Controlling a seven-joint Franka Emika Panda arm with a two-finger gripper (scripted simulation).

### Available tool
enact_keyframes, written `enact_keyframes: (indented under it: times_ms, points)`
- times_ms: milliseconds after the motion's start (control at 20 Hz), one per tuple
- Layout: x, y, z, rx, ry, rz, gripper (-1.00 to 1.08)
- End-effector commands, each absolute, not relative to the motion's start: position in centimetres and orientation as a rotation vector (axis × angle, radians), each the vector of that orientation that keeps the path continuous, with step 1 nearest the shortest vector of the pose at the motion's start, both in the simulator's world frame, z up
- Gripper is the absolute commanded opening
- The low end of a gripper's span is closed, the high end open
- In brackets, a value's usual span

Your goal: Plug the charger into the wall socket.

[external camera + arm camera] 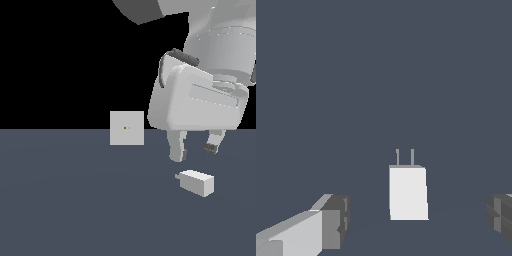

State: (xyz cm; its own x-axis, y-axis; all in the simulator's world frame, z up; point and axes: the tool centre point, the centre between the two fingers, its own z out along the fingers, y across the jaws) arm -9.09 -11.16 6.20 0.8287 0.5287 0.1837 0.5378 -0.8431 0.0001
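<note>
The charger (197, 182) is a small white block lying on the dark floor, its short prongs pointing toward the exterior view's left. My gripper (195, 151) hovers just above it, open, with nothing between the fingers. In the wrist view the charger (408, 193) lies between and below the two fingertips (336, 221), prongs facing away from the camera. The wall socket (127, 128) is a flat light-grey square plate standing upright farther back, toward the exterior view's left of the charger, with two tiny dots at its centre. The wrist view does not take in the socket.
A flat dark blue-grey floor (75, 200) spreads around the charger and socket. Behind the socket the background is black. The arm's bulky white wrist (200, 95) fills the upper right of the exterior view.
</note>
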Motion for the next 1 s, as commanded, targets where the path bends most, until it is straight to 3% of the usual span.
enact_keyframes:
  times_ms: [0,850,900,950]
  points:
    - [-9.1,-11.2,6.0,-2.954,-0.863,-0.274,1.0]
    - [-9.1,-11.2,1.2,-2.953,-0.867,-0.274,1.0]
    - [-9.1,-11.2,1.2,-2.953,-0.867,-0.274,-1.0]
    - [-9.1,-11.2,1.2,-2.953,-0.867,-0.274,-1.0]
